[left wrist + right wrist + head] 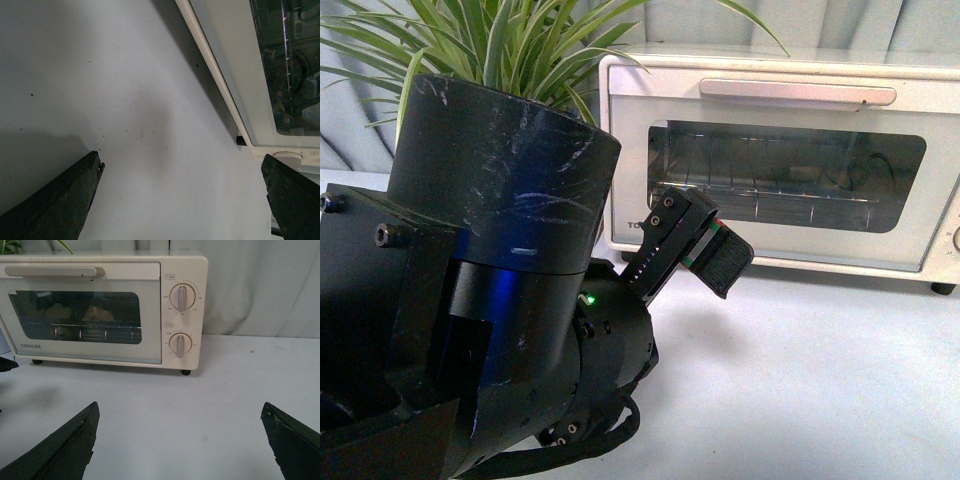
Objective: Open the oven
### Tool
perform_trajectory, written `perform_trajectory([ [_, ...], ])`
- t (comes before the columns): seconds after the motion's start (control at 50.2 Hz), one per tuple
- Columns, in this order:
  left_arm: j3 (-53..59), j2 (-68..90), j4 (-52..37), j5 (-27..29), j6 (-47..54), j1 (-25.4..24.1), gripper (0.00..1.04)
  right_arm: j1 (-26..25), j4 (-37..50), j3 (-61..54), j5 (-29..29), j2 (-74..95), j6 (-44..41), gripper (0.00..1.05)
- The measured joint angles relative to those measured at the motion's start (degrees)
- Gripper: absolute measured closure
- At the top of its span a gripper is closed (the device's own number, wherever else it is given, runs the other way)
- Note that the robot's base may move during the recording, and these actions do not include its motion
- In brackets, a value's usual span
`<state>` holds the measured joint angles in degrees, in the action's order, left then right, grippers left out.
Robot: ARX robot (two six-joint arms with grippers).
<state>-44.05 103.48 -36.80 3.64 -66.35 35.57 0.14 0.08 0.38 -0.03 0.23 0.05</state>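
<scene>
The cream-white oven (780,160) stands at the back right of the table with its glass door shut and its long bar handle (797,92) along the top. A wire rack (90,331) shows through the window. My left gripper (715,255) hovers open just in front of the door's lower left corner, holding nothing. In the left wrist view the left gripper (182,170) spans bare table beside the oven's bottom edge (225,85) and a black foot (241,140). My right gripper (180,412) is open and empty, some way in front of the oven (100,310) and apart from it.
A potted plant (510,40) with long green leaves stands left of the oven, behind my bulky left arm (480,300). Two dials (182,296) sit on the oven's right panel. A white tabletop (820,380) lies in front, a grey curtain (260,285) behind.
</scene>
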Motion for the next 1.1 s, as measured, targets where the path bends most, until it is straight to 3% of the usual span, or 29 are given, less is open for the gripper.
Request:
perform_trajectory([
  [0.179, -0.2, 0.1, 0.0, 0.1, -0.1, 0.1, 0.07, 0.0, -0.1, 0.0, -0.2, 0.2, 0.5, 0.09],
  [0.299, -0.2, 0.1, 0.1, 0.2, -0.2, 0.1, 0.07, -0.4, 2.5, 0.6, -1.3, 4.7, 7.0, 0.09],
  [0.598, -0.5, 0.1, 1.2, 0.2, 0.1, 0.2, 0.07, 4.4, 16.7, 17.4, 1.6, 37.3, 13.4, 0.09],
  [0.857, -0.6, 0.0, 1.7, 0.2, 0.3, 0.2, 0.07, 9.2, 15.9, 36.7, 7.3, 59.5, 15.9, 0.09],
  [1.096, -0.3, -0.3, 1.6, -0.3, 0.2, 0.1, 0.07, 10.1, 12.9, 44.5, 10.0, 70.2, 18.8, 0.09],
])
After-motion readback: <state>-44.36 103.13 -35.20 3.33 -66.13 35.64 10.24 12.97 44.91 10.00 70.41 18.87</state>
